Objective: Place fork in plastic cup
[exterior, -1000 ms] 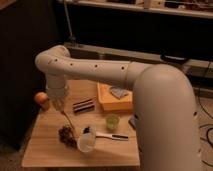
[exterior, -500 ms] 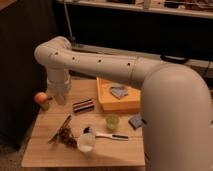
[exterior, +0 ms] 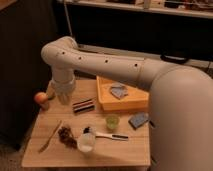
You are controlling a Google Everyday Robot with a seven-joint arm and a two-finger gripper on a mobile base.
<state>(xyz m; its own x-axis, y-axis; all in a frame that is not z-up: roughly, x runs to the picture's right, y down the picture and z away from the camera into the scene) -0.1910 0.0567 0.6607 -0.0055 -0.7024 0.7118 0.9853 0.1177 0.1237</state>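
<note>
Reaching step: your gripper [exterior: 63,96] hangs far left, opening unreadable; next, drop onto thin tan-olive stick-like fork [exterior: 50,136] near left.

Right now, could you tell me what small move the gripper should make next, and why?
Probably bring the gripper forward and down toward the fork. The gripper hangs above the back left of the table, while the fork lies flat near the front left edge, apart from it and from the plastic cup standing further right.
</note>
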